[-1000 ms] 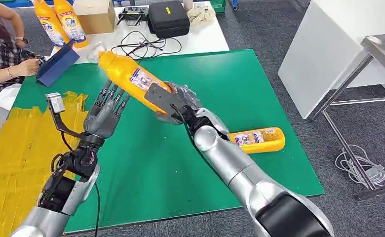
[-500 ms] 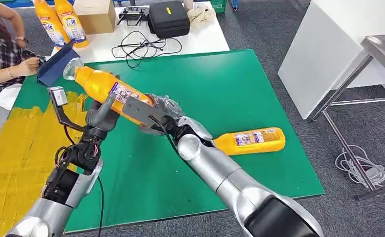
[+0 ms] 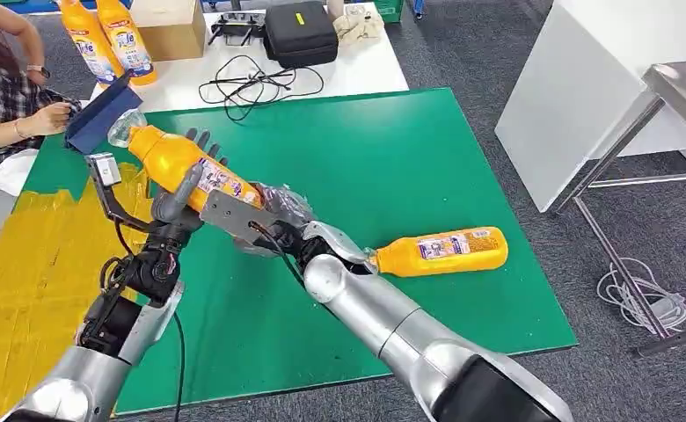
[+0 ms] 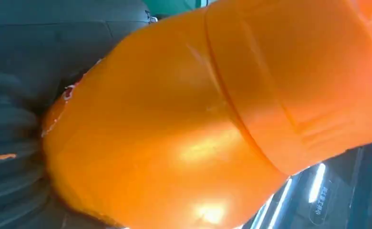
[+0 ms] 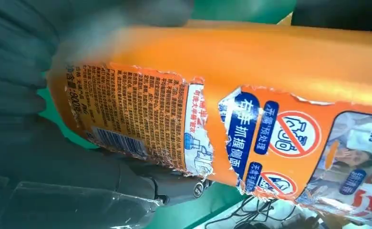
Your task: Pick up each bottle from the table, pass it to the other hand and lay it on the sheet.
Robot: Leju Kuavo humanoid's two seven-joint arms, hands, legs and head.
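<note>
1. Above the green surface (image 3: 427,141), the right robot hand grips one orange bottle (image 3: 186,165) at its base; the left robot hand (image 3: 181,198) is open near its neck.
2. Its label is torn.
3. Another bottle (image 3: 441,251) lies on the surface.

The held bottle (image 3: 190,167) covers the palm of the left hand (image 3: 181,198), so whether the palm touches it cannot be told. The right hand (image 3: 269,215) is partly hidden behind its wrist plate and clear wrapping. In the left wrist view the bottle is cut off by the picture's edges and blurred. The person (image 3: 5,97) is cut by the edge, and the label of the lying bottle (image 3: 441,251) is too small to read.
</note>
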